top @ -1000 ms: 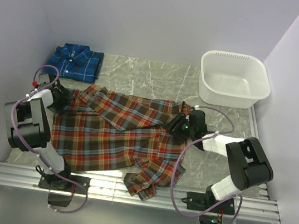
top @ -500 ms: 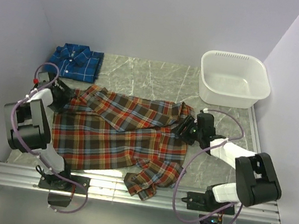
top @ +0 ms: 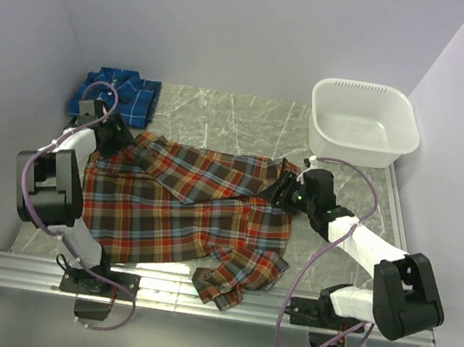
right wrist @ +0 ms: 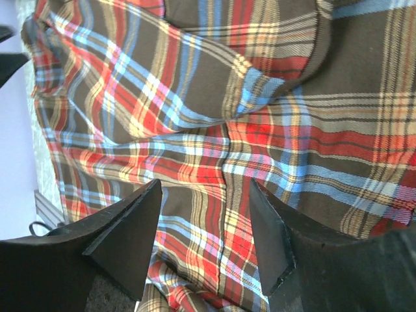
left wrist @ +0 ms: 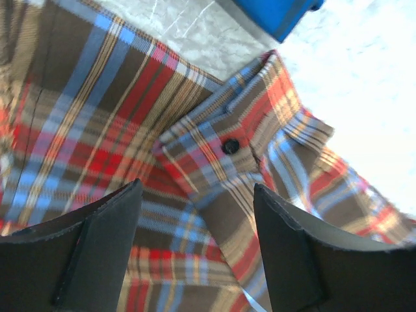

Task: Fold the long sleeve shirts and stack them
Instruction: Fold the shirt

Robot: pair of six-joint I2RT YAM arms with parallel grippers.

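The red-orange plaid shirt [top: 183, 210] lies spread on the table, one sleeve folded across its upper part and a bunched cuff at the near edge. The blue plaid shirt [top: 126, 95] lies folded at the back left. My left gripper [top: 118, 137] stands open over the red shirt's far-left sleeve end; in the left wrist view its fingers [left wrist: 97, 240] flank a buttoned cuff [left wrist: 230, 146] with nothing pinched. My right gripper [top: 282, 188] is open at the shirt's right edge, and only plaid cloth [right wrist: 214, 149] shows below its fingertips [right wrist: 130, 227].
A white plastic tub [top: 360, 149] stands at the back right. Grey walls close in the left, back and right sides. A metal rail [top: 213, 297] runs along the near edge. Bare marble tabletop [top: 222, 120] shows behind the red shirt.
My left gripper has moved toward the back, from the shirt's left edge to the sleeve end near the blue shirt. The right arm has stretched out, its gripper staying at the shirt's right edge.
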